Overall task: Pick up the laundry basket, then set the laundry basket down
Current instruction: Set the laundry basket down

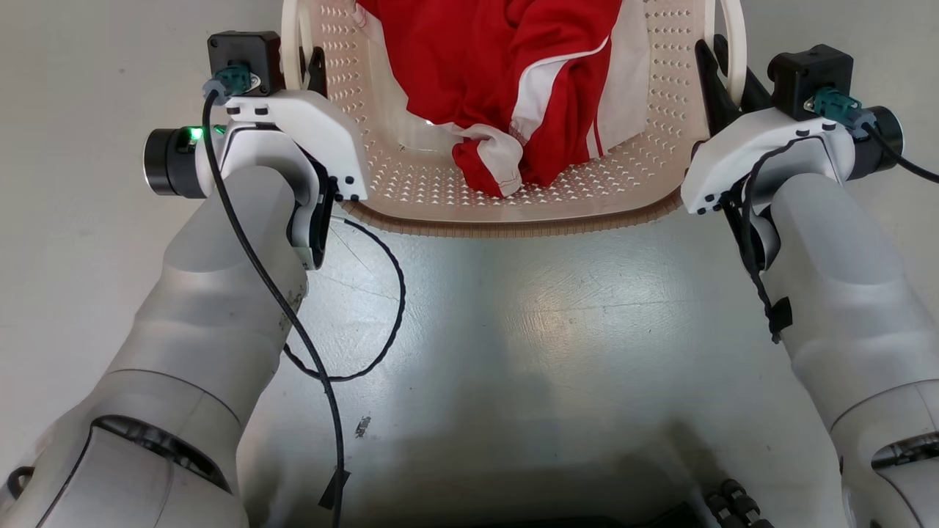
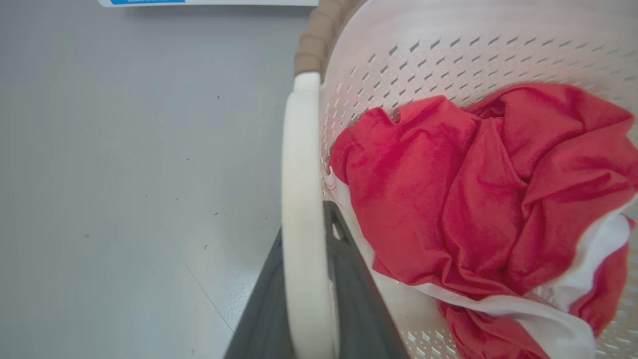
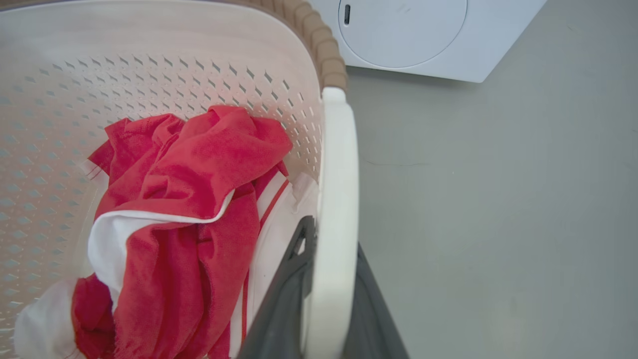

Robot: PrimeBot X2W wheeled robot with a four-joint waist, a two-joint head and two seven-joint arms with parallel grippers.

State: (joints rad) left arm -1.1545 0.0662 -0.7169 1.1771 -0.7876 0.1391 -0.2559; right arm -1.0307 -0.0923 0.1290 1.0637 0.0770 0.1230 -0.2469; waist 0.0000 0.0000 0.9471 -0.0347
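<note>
Both handles (image 2: 299, 149) pinched: left claw (image 2: 305, 239), right claw (image 3: 333, 239); grey floor (image 1: 557, 330) surrounds laundry basket (image 1: 411, 169), washer (image 3: 408, 35) beyond.

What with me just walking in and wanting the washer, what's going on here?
The robot is gripping the laundry basket by its two white side handles. The left end effector is closed on the left handle and the right end effector on the right handle, one finger either side. Red-and-white clothes lie inside. Whether the basket is off the floor can't be told. A washing machine stands beyond it.
</note>
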